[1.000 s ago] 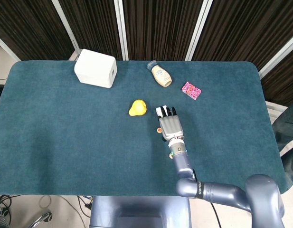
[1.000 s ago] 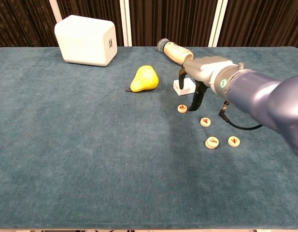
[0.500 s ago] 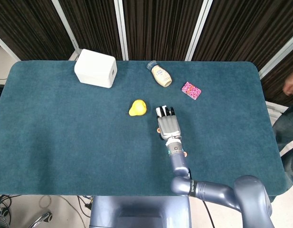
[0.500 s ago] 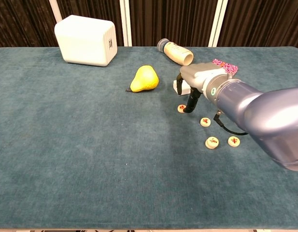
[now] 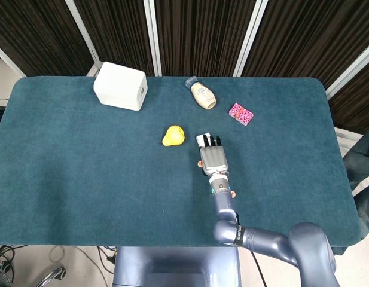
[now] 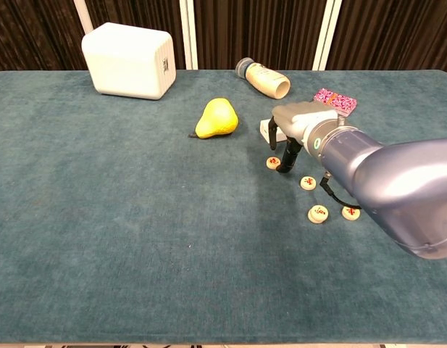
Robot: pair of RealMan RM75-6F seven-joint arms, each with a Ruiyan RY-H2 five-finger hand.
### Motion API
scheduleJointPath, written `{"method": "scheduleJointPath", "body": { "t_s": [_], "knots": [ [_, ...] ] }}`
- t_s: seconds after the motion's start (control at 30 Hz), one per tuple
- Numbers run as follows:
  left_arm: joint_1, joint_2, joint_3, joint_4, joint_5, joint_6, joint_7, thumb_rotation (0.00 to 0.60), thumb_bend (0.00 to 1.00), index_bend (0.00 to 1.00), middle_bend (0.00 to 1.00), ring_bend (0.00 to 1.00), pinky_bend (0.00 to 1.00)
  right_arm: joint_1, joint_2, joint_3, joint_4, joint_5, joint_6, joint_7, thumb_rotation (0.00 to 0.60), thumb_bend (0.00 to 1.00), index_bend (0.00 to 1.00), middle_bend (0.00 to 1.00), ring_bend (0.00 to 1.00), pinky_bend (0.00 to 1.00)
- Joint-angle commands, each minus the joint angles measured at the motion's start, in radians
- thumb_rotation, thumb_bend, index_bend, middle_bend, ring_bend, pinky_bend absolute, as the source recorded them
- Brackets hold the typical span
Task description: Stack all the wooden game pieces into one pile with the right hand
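1. Head view: the right hand (image 5: 213,156) lies over the table (image 5: 82,155) just right of the yellow pear (image 5: 173,135), fingers pointing away from the robot toward a small white block (image 5: 201,140) at their tips. The wooden game pieces are almost entirely hidden beneath hand and forearm; only small specks show at the wrist edge. The left hand is absent from this view.

2. Head view, bystanders: a white box (image 5: 120,86), a lying bottle (image 5: 201,94) and a pink patterned packet (image 5: 240,113) sit well apart toward the far edge.

3. Chest view: the right hand (image 6: 295,130) hangs low with dark fingers (image 6: 288,155) pointing down, spread, holding nothing visible; whether a fingertip touches the cloth cannot be told.

4. Chest view: four piles of wooden pieces lie flat and separate, the nearest a stack of two. The far piece (image 6: 274,163) sits just beside the fingertips, on their left. The middle piece (image 6: 308,183) lies nearer the robot, to the right. The near pair (image 6: 318,214) (image 6: 351,212) of piles rests side by side, closer still.

5. Judgement: the coming pinch turns on the far piece, immediately left of the fingertips; flat discs offer no long axis. Only the right hand is present.
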Motion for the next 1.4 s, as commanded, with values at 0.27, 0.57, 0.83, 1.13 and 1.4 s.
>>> {"method": "scheduleJointPath", "body": {
  "t_s": [0.27,0.57,0.83,1.13,1.4],
  "knots": [
    [0.001,0.001,-0.001,0.000,-0.004,0.000,0.001,0.600,0.09,0.00,0.00,0.00,0.08,-0.006,-0.018,0.002,0.027,-0.014,-0.004,0.012,0.600,0.35,0.47,0.00,0.00,0.00],
    [0.000,0.001,-0.003,0.000,-0.008,-0.002,0.002,0.600,0.09,0.00,0.00,0.00,0.08,-0.006,-0.025,0.010,0.042,-0.020,-0.013,0.014,0.600,0.38,0.47,0.00,0.00,0.00],
    [-0.001,0.000,-0.002,0.001,-0.008,-0.006,0.002,0.600,0.09,0.00,0.00,0.00,0.08,-0.009,-0.026,0.012,0.036,-0.020,-0.015,0.005,0.600,0.38,0.48,0.00,0.00,0.00],
    [-0.001,0.000,-0.002,0.004,-0.007,-0.005,-0.001,0.600,0.09,0.00,0.00,0.00,0.08,-0.011,-0.033,0.012,0.038,-0.022,-0.019,0.002,0.600,0.38,0.48,0.00,0.00,0.00],
    [-0.002,-0.001,-0.003,0.006,-0.006,-0.005,-0.003,0.600,0.09,0.00,0.00,0.00,0.08,-0.011,-0.039,0.017,0.044,-0.019,-0.023,-0.001,0.600,0.39,0.50,0.00,0.00,0.00]
  ]
}}
